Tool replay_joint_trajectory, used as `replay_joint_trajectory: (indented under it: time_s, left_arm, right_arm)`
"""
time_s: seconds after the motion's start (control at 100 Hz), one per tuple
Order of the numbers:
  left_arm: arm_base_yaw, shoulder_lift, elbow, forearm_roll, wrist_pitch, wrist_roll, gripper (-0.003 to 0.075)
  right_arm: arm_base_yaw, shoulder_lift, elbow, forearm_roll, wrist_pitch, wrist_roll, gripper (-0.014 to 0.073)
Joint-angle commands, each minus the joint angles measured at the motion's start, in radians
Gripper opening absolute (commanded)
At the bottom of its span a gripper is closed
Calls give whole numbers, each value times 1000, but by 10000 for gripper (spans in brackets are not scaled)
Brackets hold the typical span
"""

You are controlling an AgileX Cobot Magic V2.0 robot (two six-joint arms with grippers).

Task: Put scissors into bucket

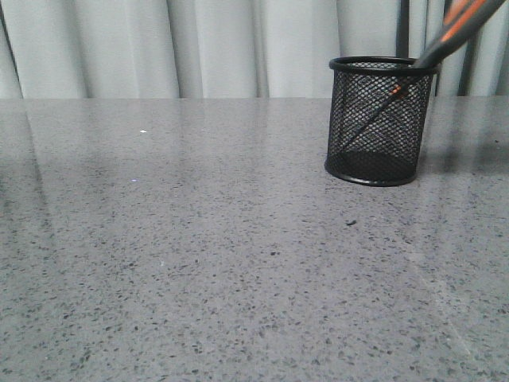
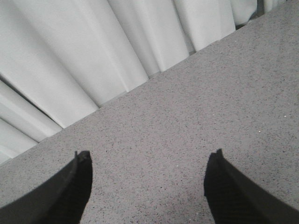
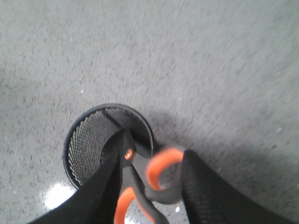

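The black mesh bucket [image 1: 380, 119] stands on the table at the right. The scissors [image 1: 455, 28] lean into it, blades down inside the mesh and the dark handles with orange lining sticking out over the rim to the upper right. In the right wrist view my right gripper [image 3: 152, 161] is opening around the scissors [image 3: 159, 170], both handle loops between its fingers, right above the bucket [image 3: 86, 140]. My left gripper [image 2: 149, 156] is open and empty over bare table. Neither gripper shows in the front view.
The grey speckled table [image 1: 199, 263] stretches left of and in front of the bucket. A pale curtain [image 1: 199, 48] hangs along the table's far edge and also shows in the left wrist view [image 2: 93, 56].
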Motion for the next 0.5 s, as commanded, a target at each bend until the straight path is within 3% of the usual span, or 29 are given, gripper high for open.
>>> replay_joint_trajectory:
  time_s: [0.0, 0.19, 0.28, 0.4, 0.49]
  left_arm:
    - [3, -14, -30, 10, -65, -11, 459]
    - [3, -14, -30, 10, -73, -11, 456]
    - [3, -14, -27, 10, -77, -11, 404]
    - [3, -13, -2, 19, -83, -11, 209]
    - [3, -15, 42, 19, -99, -11, -12]
  right_arm:
    - [-3, -63, -55, 8, -72, -15, 277]
    - [-3, -133, -57, 12, -116, -15, 274]
    - [-3, -155, -55, 33, -123, -15, 258]
    - [-3, -196, -5, 87, -180, -15, 138]
    - [3, -243, 73, 104, -267, -15, -9]
